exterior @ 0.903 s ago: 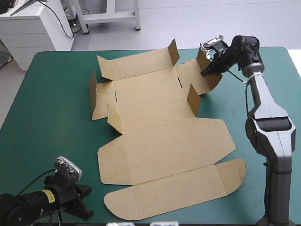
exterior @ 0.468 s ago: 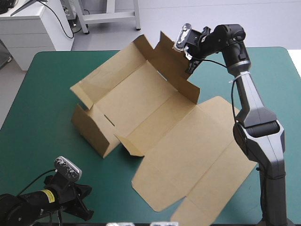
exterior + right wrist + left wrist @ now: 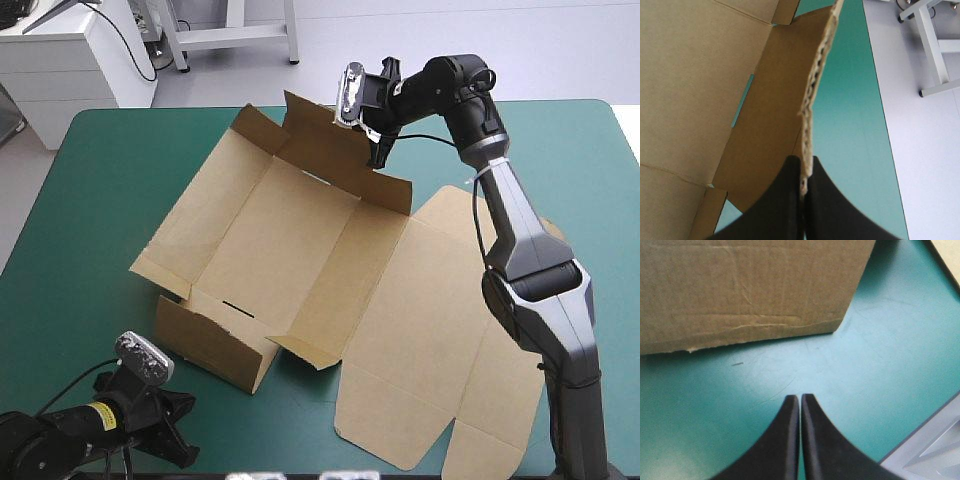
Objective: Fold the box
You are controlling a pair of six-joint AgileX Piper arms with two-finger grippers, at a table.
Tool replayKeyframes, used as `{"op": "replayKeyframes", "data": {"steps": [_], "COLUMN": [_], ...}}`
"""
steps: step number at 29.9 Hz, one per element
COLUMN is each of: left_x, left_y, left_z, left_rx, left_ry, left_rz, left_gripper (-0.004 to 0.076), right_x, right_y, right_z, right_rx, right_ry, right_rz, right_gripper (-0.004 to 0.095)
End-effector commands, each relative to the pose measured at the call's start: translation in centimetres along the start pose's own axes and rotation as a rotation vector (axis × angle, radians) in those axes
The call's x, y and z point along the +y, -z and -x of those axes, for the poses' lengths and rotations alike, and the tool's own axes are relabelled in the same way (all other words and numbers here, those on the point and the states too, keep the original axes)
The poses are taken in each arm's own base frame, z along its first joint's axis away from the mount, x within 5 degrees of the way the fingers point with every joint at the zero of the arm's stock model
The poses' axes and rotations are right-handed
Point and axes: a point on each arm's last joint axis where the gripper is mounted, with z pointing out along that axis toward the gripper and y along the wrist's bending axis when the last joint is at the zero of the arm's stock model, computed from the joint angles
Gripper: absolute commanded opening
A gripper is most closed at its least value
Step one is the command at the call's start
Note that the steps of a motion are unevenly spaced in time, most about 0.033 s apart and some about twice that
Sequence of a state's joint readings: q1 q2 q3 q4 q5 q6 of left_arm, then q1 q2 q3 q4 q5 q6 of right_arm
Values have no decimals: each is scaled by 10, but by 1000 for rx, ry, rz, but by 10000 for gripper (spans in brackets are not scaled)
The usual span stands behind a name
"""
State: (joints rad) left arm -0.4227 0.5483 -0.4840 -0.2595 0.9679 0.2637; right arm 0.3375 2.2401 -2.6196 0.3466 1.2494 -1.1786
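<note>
Teal-green cover, box wall within right tool

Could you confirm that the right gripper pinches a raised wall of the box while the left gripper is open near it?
Not quite: the left gripper is shut, as the left wrist view shows; the right gripper does pinch a raised wall of the box.

Your left arm: lies low at the near left, wrist tilted steeply down. Your left claw: fingers pressed flat together. Your right arm: reaches high and far, wrist bent down. Your right claw: fingers pinched on the box wall's edge.
</note>
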Motion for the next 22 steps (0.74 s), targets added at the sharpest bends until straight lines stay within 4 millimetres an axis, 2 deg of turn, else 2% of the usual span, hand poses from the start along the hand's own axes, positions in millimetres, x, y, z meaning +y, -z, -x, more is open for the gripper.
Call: {"op": "replayKeyframes", "data": {"steps": [1,10,22], "left_x": [-1,0,0], "left_y": [7,7,7], "left_z": [12,18,18], "left_rx": [-85,-146,-148], "left_ry": [15,11,14], "left_rz": [-6,15,11], "left_gripper": [-8,-8,-8], "right_x": [-1,13,45], "right_y": [45,36,25], "right_z": [29,47,89], "right_rx": [-109,-137,-181], "right_ry": [60,83,181], "right_rz": [-68,-22,34], "right_gripper": [-21,-21,-21]}}
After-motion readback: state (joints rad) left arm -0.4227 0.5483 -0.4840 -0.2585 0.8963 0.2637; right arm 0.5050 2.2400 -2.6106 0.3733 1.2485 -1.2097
